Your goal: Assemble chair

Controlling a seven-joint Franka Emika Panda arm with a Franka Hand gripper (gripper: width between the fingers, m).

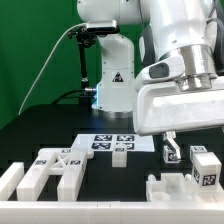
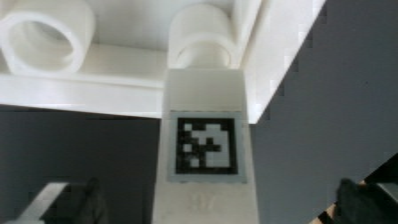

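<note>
Hovering with gripper (image 2: 217, 205) released, fingers spread clear of tagged white chair piece (image 2: 208, 120); lying nearby, marker board (image 1: 108, 141), other loose pieces (image 1: 52, 172).

Chair pcs (image 1: 52, 172): matt white plastic

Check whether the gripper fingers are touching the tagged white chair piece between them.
Apart. The wrist view shows dark table between the tagged white chair piece and each of the fingers of the open gripper.
</note>
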